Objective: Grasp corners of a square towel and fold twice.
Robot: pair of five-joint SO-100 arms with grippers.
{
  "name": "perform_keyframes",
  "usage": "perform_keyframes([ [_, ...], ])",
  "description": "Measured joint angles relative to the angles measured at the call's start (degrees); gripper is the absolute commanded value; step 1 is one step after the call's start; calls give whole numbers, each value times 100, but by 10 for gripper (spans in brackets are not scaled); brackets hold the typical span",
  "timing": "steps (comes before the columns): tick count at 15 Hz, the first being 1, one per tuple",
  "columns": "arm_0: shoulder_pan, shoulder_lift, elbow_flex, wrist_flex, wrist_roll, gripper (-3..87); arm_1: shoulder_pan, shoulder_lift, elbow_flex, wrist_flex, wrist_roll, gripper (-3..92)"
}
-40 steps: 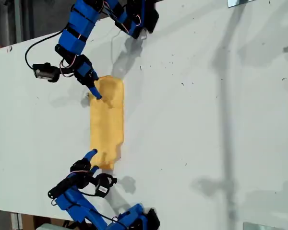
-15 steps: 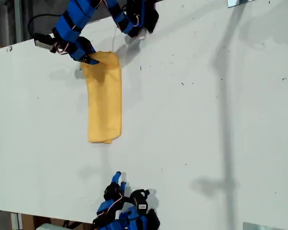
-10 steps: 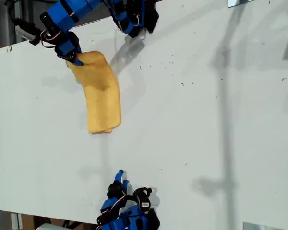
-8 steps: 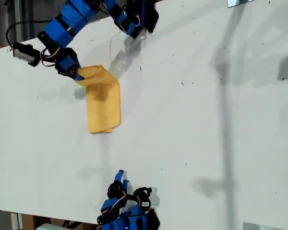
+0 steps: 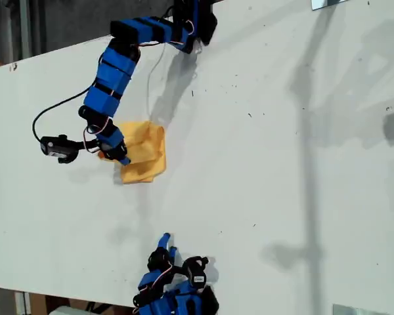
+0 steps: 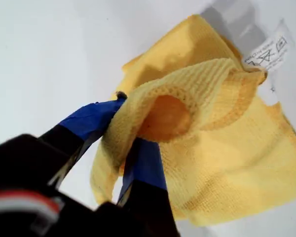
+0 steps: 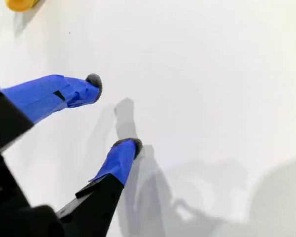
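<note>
The second fold is being finished. The towel [image 5: 143, 159] lies on the tabletop [image 5: 282, 164] toward the exterior view's left, doubled into a small packet. A hemmed corner [image 6: 138, 113] is pinched between the jaws of my first gripper [image 6: 126, 123], held low over the packet. My second gripper [image 7: 106, 111] is parked near the exterior view's lower edge, jaws spread and empty. By judgement, the next move calls for setting the corner flush on the layer beneath and letting go without dragging it. 1.0 s ago the towel was a long strip; that end has since been carried over.
</note>
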Motion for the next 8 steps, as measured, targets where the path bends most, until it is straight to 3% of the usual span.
perform_keyframes([
  [2,0,-9,0,-35,0,195,53,-158,0,-229,-88,231],
  [8,0,-9,0,-44,0,195,-18,-79,0,-413,-492,289],
])
